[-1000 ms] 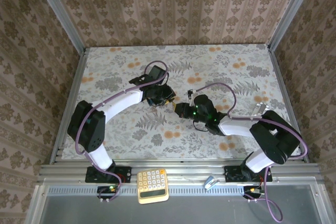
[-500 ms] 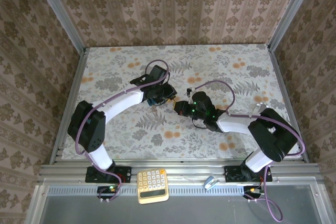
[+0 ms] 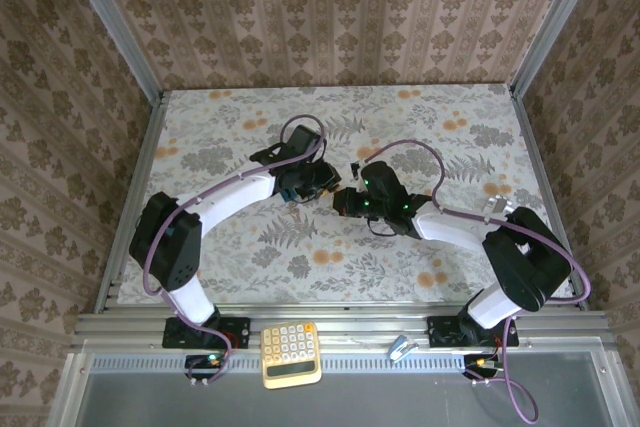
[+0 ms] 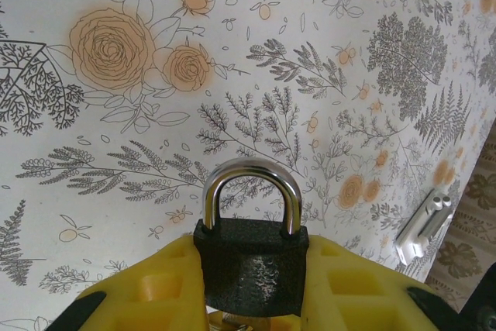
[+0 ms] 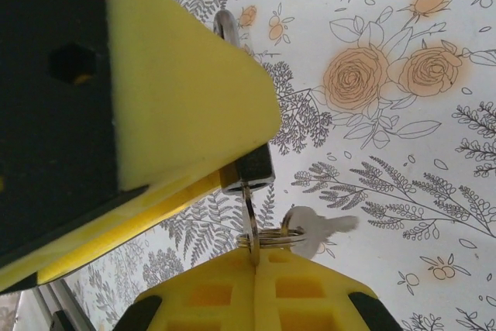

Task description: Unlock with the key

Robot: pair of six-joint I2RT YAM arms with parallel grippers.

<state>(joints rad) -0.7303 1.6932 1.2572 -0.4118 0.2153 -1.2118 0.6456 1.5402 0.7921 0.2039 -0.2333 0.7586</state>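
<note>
Key [image 5: 247, 207] in R gripper [image 5: 256, 261] meets underside of padlock [image 4: 249, 257] held by L gripper [image 4: 250, 288]; table [image 4: 310, 52] open around.

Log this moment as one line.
left gripper: shut on padlock, shackle closed | right gripper: shut on key, tip at padlock's underside | inserted: cannot tell

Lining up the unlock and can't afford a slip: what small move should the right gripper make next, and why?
Probably push the key a little deeper into the padlock. The right gripper pinches it, its blade meeting the lock's underside, while the shackle sits closed and the left gripper holds the body.
</note>
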